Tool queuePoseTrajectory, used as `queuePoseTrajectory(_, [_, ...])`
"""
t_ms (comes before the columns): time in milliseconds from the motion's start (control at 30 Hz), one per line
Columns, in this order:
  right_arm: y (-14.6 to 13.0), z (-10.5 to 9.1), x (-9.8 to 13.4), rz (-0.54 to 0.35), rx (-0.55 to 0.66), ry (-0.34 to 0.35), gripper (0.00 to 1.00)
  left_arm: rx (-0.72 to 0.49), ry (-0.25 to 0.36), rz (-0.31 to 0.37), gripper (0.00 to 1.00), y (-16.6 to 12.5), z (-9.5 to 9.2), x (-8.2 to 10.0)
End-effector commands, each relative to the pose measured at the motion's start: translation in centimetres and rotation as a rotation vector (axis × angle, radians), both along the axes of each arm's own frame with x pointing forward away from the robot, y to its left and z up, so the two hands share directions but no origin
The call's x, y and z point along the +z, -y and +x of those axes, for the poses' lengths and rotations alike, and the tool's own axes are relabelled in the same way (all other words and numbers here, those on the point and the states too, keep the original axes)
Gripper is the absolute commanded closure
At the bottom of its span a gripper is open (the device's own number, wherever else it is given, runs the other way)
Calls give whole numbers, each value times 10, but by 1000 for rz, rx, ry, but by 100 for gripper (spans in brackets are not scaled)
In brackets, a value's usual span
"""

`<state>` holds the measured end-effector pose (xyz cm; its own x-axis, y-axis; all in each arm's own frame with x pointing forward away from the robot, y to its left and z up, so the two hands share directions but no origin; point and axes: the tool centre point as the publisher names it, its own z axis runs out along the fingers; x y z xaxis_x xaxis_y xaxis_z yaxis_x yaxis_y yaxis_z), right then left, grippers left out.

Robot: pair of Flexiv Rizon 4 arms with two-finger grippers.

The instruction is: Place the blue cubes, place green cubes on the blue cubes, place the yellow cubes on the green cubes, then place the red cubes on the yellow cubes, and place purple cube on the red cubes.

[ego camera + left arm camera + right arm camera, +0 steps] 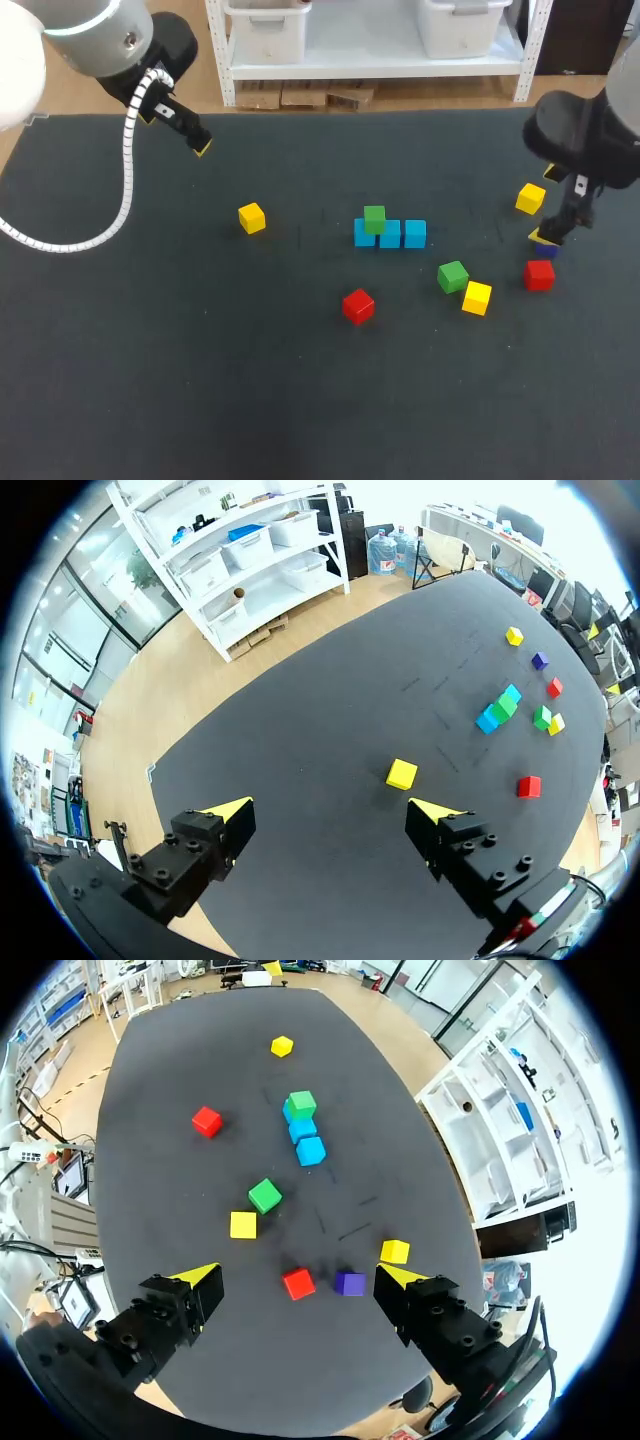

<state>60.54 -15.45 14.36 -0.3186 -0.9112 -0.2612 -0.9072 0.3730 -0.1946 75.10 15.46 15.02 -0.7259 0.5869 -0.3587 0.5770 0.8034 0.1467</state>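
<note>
Item: green cube (pixel 452 276), loose, touching a yellow cube (pixel 477 297), right of the blue row (pixel 390 233), which bore one green. We judged it light, rigid and smooth; pinch two opposite flat sides.
Right claw (pixel 296 1274): wide open, empty, over purple cube (pixel 349 1283), red cube (pixel 298 1282) near.
Left claw (pixel 335 810): wide open, empty, well apart.

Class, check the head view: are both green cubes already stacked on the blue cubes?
No, one green cube sits on the blue cubes; the other green cube lies beside a yellow cube.
</note>
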Motion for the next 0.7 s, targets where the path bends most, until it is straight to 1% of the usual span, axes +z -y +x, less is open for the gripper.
queuePoseTrajectory(33, [1, -1, 0, -1, -4, 2, 0, -2, -2, -1, 0, 0, 1, 0])
queuePoseTrajectory(333, [-2, -7, -4, -8, 11, -16, 0, -2, -2, -1, 0, 0, 1, 0])
queuePoseTrajectory(567, [-8, -13, -8, -47, 22, -29, 0, -2, -2, -1, 0, 0, 1, 0])
queuePoseTrajectory(700, [-12, -16, -16, -53, 32, -56, 0, -2, -2, -1, 0, 0, 1, 0])
